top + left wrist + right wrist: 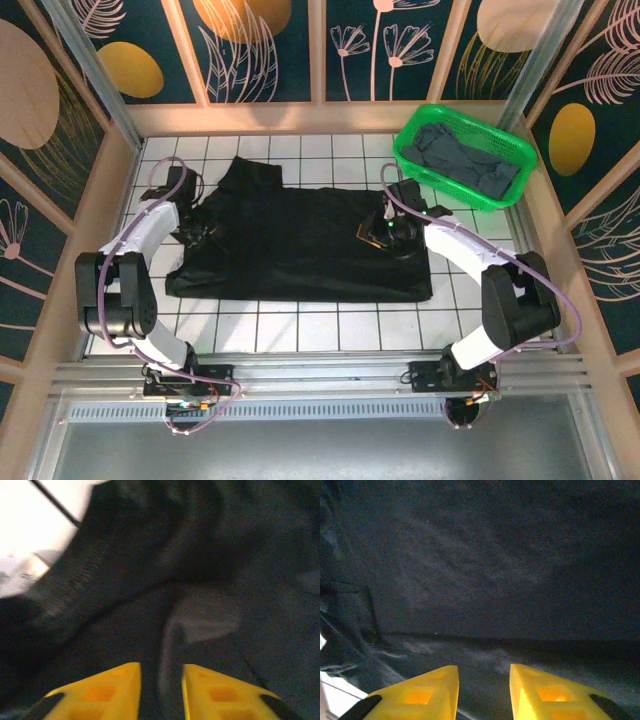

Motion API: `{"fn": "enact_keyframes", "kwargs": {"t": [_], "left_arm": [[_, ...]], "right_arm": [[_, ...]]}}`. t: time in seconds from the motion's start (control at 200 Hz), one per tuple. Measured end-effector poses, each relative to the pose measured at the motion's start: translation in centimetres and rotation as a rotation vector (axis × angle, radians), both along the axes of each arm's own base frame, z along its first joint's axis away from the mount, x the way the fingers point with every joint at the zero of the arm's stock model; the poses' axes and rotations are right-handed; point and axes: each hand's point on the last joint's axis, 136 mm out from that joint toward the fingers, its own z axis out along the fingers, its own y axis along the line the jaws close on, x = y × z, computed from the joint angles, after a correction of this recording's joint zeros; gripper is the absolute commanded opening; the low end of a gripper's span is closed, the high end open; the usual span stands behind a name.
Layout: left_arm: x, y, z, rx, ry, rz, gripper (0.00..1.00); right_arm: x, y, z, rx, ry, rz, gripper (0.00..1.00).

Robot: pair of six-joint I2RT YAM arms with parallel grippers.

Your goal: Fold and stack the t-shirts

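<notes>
Bench of white tiles (pixel 330 325) carries a black t-shirt (pixel 300 265), folded in half lengthwise and lying across its middle. Left hand (pixel 161 672) sits at the shirt's left edge, fingers slightly apart above a raised crease. Right hand (pixel 484 675) sits over the shirt's right side, fingers slightly spread, nothing between them. Farther back on the right, a green basket (pixel 440 185) holds 1 grey t-shirt (pixel 465 160).
</notes>
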Motion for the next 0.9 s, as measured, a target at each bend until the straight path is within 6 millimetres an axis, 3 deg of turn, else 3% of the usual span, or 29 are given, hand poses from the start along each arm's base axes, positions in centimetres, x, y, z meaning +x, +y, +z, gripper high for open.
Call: {"fn": "enact_keyframes", "kwargs": {"t": [0.125,0.31,0.555,0.661,0.811,0.901], "left_arm": [[-0.2,0.9,-0.9,0.009,0.021,-0.001,0.21],[0.8,0.1,-2.6,-0.040,0.026,-0.028,0.27],[2.2,-0.9,-4.7,-0.086,0.041,-0.068,0.30],[3.0,-1.0,-2.7,-0.002,-0.017,-0.092,0.37],[3.9,-4.6,2.9,0.024,-0.182,-0.190,0.36],[3.7,-6.7,3.1,0.004,-0.212,-0.282,0.35]], "right_arm": [[0.2,-0.1,-0.9,-0.012,0.011,0.003,0.30],[0.6,1.3,-2.6,-0.044,0.039,0.050,0.30],[1.4,2.1,-1.5,-0.033,0.010,0.062,0.30],[1.4,2.9,-1.0,-0.031,-0.019,0.099,0.30],[0.9,5.3,0.5,0.024,-0.080,0.183,0.31],[0.8,6.5,1.9,0.072,-0.120,0.218,0.32]]}}
